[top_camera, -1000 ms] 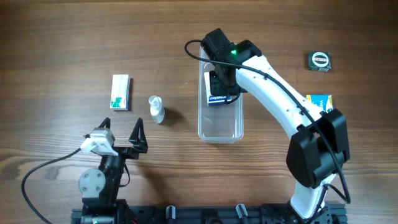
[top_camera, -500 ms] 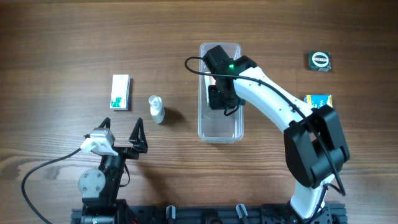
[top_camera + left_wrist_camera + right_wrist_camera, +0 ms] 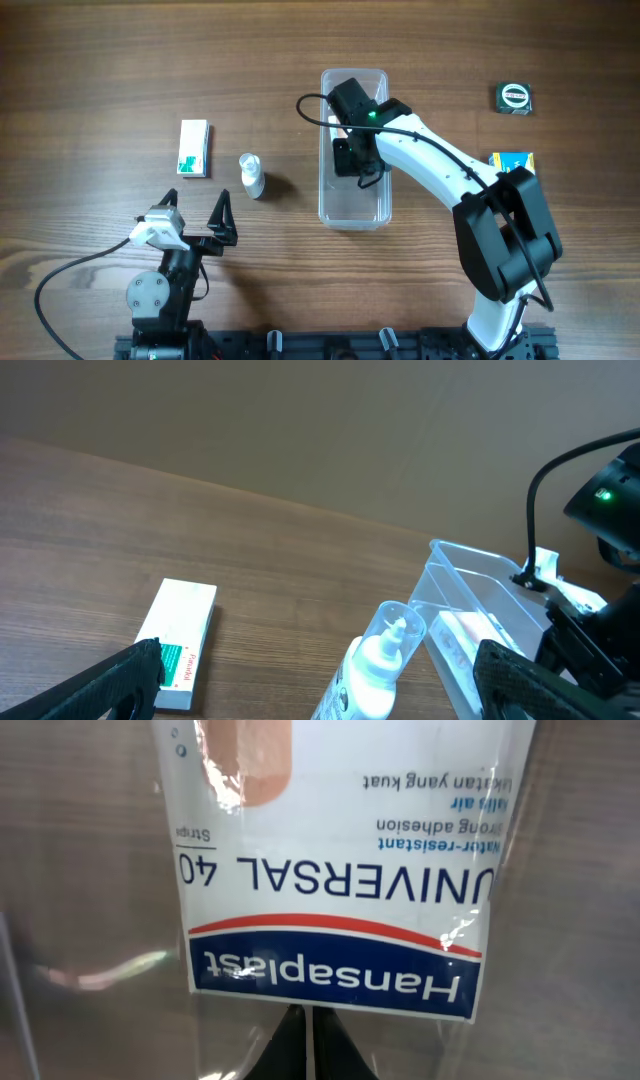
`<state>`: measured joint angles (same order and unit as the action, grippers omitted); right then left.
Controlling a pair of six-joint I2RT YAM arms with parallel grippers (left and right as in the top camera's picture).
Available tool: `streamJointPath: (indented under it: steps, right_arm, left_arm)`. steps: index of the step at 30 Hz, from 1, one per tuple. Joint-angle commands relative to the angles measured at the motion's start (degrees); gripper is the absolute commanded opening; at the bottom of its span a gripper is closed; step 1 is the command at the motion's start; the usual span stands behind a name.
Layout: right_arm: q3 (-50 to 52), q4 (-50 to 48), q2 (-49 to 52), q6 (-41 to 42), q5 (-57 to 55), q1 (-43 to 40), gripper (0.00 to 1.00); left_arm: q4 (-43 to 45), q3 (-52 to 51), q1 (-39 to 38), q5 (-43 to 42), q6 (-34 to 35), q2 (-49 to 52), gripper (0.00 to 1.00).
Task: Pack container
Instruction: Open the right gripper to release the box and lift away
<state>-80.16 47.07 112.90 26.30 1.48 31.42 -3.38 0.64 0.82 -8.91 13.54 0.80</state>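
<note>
Right gripper point(image 3: 305, 1038) inside the container point(image 3: 354, 214) — jaws shut at the edge of the plaster box point(image 3: 330, 870).

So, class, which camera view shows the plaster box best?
The right wrist view: the plaster box fills the frame and its Hansaplast label reads clearly. Overhead, the right pincer hides nearly all of it inside the container. The left wrist view shows only a white sliver through the clear wall.
</note>
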Motion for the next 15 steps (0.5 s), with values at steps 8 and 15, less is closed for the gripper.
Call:
streamJointPath:
  steps: [8,15]
  right_arm:
    - [0.4,-2.8,-0.7,1.1,-5.4,0.0,0.04]
    - [0.4,-4.3,-0.7,1.8,-5.7,0.0,0.04]
  left_arm:
    - [-0.1,-0.3,0.3,-0.5,-1.3,-0.4,1.00]
    - [-0.1,-0.3,0.3,-0.5,-1.3,-0.4,1.00]
